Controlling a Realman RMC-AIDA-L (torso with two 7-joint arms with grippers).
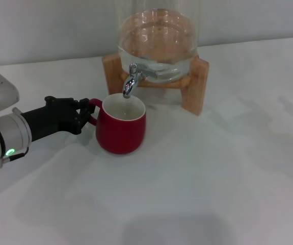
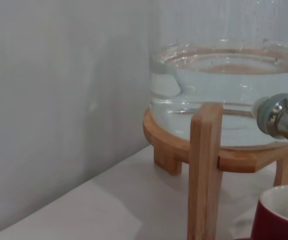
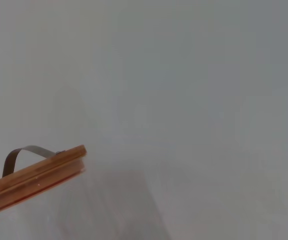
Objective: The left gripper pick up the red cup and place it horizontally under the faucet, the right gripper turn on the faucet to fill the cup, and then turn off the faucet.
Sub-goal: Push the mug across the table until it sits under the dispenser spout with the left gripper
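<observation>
Under the small shiny chrome faucet point(image 1: 130, 80), the rounded dark red ceramic cup point(image 1: 121, 126) with its glossy white inside is standing upright on the white surface point(image 1: 212, 173), its open mouth sitting directly below the downward-curved spout. At the cup's left side, the black left gripper point(image 1: 86, 113) is reaching in from the left edge of the scene, and its slim fingers point(image 1: 80, 108) are closed on the cup's small red loop handle. Behind the cup, farther off, the clear glass jar point(image 1: 158, 48) holding water is resting on a wooden stand point(image 1: 194, 92), with the faucet projecting from its near wall. From the left wrist view, the cup's rim is showing just near the stand's leg. The right wrist view is showing only the jar's wooden lid point(image 3: 33, 175) with a metal strap handle against a pale wall; the right gripper is not appearing anywhere.
</observation>
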